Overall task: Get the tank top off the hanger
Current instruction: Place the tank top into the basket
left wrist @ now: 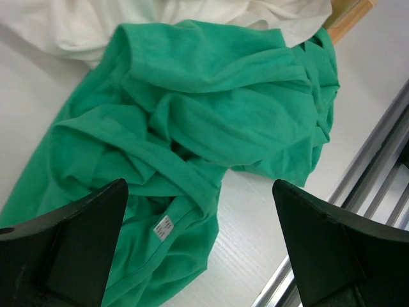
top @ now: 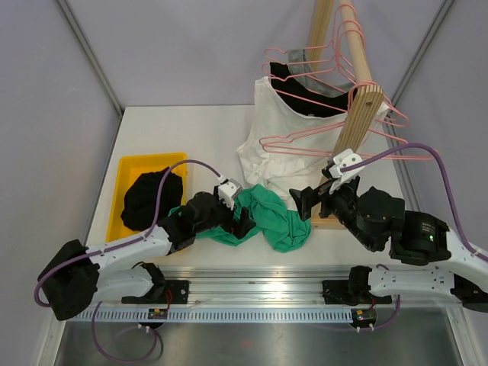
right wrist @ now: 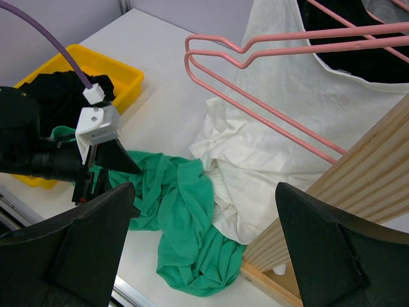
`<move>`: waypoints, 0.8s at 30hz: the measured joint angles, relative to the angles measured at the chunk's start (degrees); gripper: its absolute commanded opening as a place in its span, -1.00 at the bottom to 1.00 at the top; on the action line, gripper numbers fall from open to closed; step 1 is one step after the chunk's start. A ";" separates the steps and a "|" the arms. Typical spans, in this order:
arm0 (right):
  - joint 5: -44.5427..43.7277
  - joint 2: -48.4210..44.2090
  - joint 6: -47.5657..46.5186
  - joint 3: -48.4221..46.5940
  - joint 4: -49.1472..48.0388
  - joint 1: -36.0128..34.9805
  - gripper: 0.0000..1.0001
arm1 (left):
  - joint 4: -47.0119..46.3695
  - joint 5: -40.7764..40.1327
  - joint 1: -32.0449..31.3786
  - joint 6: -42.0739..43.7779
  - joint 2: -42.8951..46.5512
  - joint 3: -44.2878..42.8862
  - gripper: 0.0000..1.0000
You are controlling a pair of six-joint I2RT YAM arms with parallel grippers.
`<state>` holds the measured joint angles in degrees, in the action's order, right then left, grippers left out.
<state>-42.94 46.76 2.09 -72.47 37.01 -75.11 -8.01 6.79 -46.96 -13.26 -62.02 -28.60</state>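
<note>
A white tank top hangs at the wooden rack among pink hangers, and its lower part pools on the table. The frames do not show which hanger carries it. A crumpled green top lies on the table in front of it. My left gripper hovers open over the green top's left side, with nothing between its fingers. Just right of the green heap, my right gripper stands open and empty, facing the green top and the white tank top.
A yellow bin at the left holds a black garment. Another black garment hangs behind the white one. The rack's wooden base stands close to my right gripper. A metal rail runs along the near edge.
</note>
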 measured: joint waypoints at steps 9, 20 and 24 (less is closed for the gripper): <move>-0.09 0.11 0.59 0.00 0.02 0.00 0.99 | -13.70 -2.27 -6.69 -0.04 -13.35 1.64 0.98; -0.09 -3.67 0.79 0.07 0.13 0.00 0.99 | -22.60 -12.59 -7.87 3.41 -24.11 1.64 0.98; -0.09 -5.03 0.83 0.07 0.11 0.00 0.99 | -25.83 -17.25 -9.03 4.63 -30.21 0.76 0.98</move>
<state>-43.03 41.74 2.92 -72.40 37.12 -75.11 -33.85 -10.46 -55.99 -8.62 -92.23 -27.83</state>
